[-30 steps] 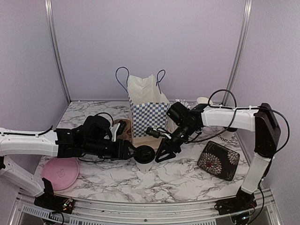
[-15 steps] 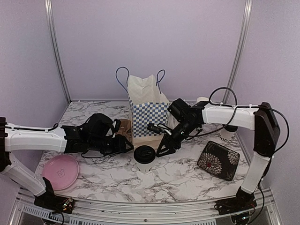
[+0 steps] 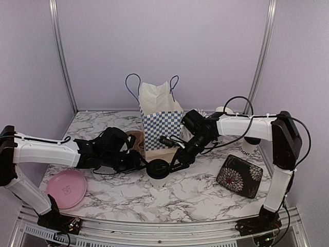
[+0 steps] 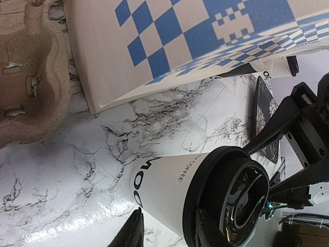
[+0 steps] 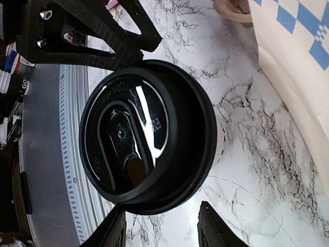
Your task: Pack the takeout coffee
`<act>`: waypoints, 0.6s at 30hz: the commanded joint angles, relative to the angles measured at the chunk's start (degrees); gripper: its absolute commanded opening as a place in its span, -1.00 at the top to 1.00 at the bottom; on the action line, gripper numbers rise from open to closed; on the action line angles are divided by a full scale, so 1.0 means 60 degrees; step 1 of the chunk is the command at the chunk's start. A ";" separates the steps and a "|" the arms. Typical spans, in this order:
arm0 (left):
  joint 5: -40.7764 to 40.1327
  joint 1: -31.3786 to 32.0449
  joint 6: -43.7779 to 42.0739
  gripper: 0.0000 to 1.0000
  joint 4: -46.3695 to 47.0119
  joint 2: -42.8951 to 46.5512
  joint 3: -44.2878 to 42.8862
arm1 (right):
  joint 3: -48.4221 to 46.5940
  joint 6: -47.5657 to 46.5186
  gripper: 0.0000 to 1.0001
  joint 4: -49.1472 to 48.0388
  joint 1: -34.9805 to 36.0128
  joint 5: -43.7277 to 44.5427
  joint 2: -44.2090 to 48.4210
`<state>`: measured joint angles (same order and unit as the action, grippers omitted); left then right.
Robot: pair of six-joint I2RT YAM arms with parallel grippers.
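A white takeout coffee cup (image 3: 158, 178) with a black lid (image 3: 158, 168) stands upright on the marble table in front of the checkered bag (image 3: 162, 129). My left gripper (image 3: 143, 164) sits at its left side, fingers part-way apart, and the cup wall (image 4: 164, 182) lies just beyond one fingertip (image 4: 132, 229). From the right, my right gripper (image 3: 174, 164) is open with its fingertips (image 5: 208, 226) either side of the lid's (image 5: 149, 134) near edge, without clamping it. The brown pulp carrier (image 3: 134, 141) lies left of the bag. Another printed cup (image 3: 248, 149) stands at the far right.
A pink plate (image 3: 66, 189) lies at the front left. A black floral pouch (image 3: 239, 176) lies at the front right. The bag's wall (image 4: 169, 46) rises close behind the cup, with the carrier (image 4: 31, 77) beside it.
My left gripper pulled back from the cup, narrowed its jaws and now sits at the cup's side again. The right gripper came down and left to the lid. The cup stayed put.
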<state>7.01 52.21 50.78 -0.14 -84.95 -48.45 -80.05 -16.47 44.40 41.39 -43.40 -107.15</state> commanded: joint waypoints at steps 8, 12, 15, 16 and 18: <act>0.0502 0.0015 -0.0587 0.31 -0.0566 -0.0724 -0.0037 | -0.0336 0.0562 0.05 -0.0359 -0.0140 -0.0399 -0.0304; 0.0596 0.0040 -0.0645 0.31 -0.0564 -0.0895 -0.0070 | -0.0154 0.0801 0.19 -0.0554 -0.0146 -0.0238 -0.0455; 0.0704 0.0043 -0.0688 0.32 -0.0570 -0.1032 -0.0031 | -0.0005 0.0987 0.30 -0.0687 -0.0149 0.0064 -0.0597; 0.0727 0.0051 -0.0706 0.33 -0.0583 -0.1076 -0.0003 | 0.0041 0.1062 0.33 -0.0757 -0.0149 0.0278 -0.0647; 0.0772 0.0044 -0.0728 0.34 -0.0622 -0.1178 0.0056 | 0.0109 0.1192 0.38 -0.0802 -0.0138 0.0706 -0.0756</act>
<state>8.51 51.51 48.25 1.87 -87.83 -49.76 -79.99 -11.84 44.40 40.66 -46.81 -108.33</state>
